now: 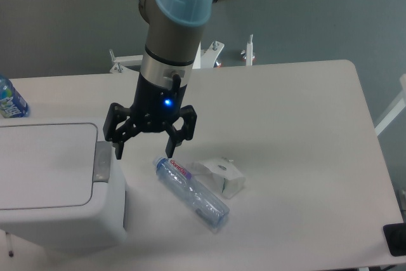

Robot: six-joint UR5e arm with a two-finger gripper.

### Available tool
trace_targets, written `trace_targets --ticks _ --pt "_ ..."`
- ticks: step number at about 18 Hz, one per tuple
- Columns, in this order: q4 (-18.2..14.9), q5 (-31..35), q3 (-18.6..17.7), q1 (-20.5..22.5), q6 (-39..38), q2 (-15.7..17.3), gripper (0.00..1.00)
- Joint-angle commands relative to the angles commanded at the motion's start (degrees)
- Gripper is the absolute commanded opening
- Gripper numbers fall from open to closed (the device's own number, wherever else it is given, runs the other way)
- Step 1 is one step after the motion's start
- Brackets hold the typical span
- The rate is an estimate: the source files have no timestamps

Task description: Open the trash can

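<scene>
1. Trash can [60, 220]: large white boxy bin, rounded corners, at lower-left of table [298, 131], partly cut off by left edge of frame. Flat white lid [44, 166] is down and level. Long axis can't be judged w/ certainty as left part is out of view; visible lid runs left-right. Grey push tab [102, 162] sits on right rim, so tab side faces right, toward middle of table.
2. Arm [174, 23]: UR5e, grey w/ light-blue joint caps, comes in from top centre, wrist pointing down and slightly to lower left. Blue indicator light on black gripper body.
3. Gripper [143, 146]: black, two fingers, jaws spread wide, nothing held. Left-hand fingertip [118, 150] appears just above and beside top end of tab; contact can't be confirmed. Right-hand fingertip hangs near cap end of bottle, apart from it.
4. Clear plastic bottle [192, 193]: lying on side on table, right of bin, long axis diagonal from upper left to lower right; red/blue label near upper-left end.
5. White crumpled carton [222, 175]: on table, just beside bottle on its right, touching or nearly so.
6. Blue-labelled bottle [10, 101]: at far-left edge, behind bin, partly cropped.
</scene>
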Motion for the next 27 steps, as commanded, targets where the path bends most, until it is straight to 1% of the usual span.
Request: trace_targets --ticks 6,24,27 --pt "0.79 0.0 -0.17 -0.44 -0.17 -0.09 1.0" --pt "0.97 0.18 -0.62 -0.97 -0.09 -0.97 1.0" --pt "2.11 0.18 -0.61 -0.97 -0.09 -1.05 1.0"
